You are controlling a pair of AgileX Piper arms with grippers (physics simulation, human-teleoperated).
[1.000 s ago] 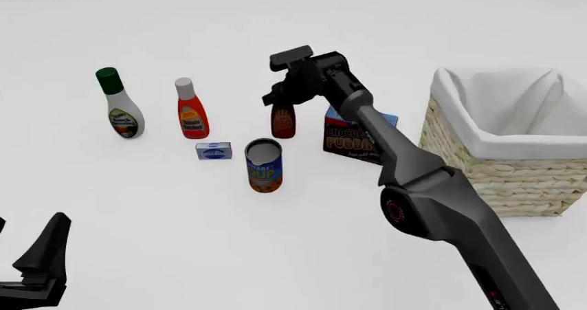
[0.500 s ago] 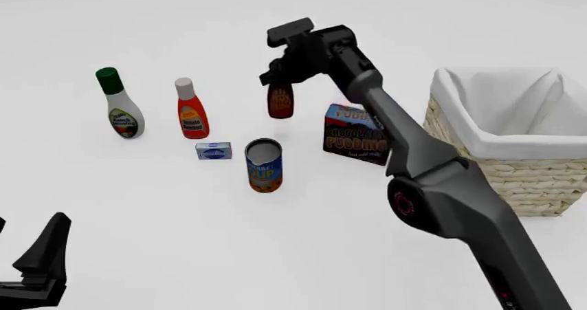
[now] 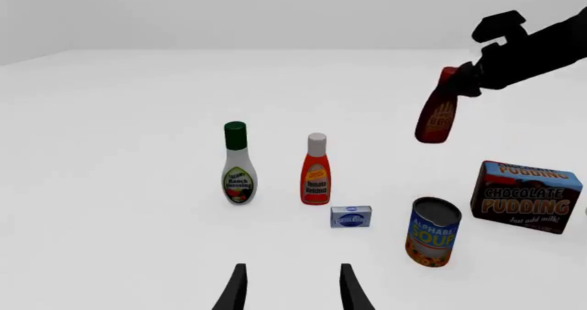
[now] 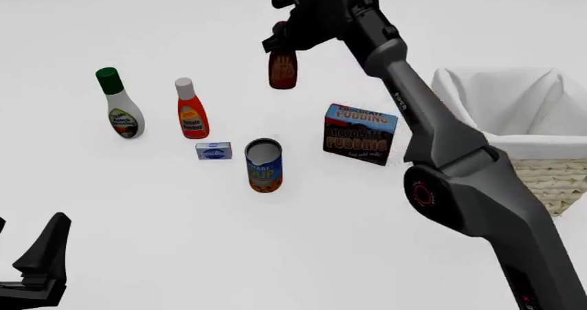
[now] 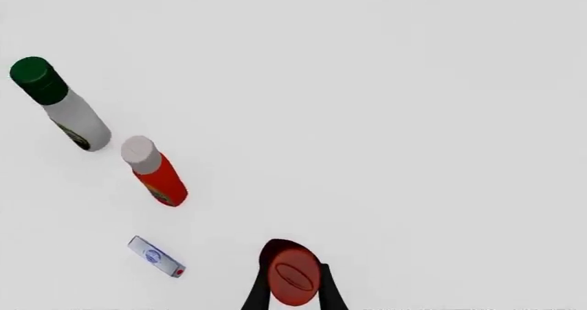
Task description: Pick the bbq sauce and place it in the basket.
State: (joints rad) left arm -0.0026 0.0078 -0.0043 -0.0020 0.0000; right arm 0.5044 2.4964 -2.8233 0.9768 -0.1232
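- The right tool (image 4: 282,40) is clenched on the neck of the bbq sauce (image 4: 282,69), just under its red cap, so the bottle hangs below the fingers, a little tilted.
- The sauce is high in the air, well above the soup can (image 4: 264,165) and the pudding box (image 4: 359,133); this height probably lets it pass over them.
- The basket (image 4: 541,183) stands to the right, well apart, and nothing is seen in it yet.
- The left tool (image 3: 291,289) is released, low over the table (image 4: 137,214), away from the work and holding nothing.
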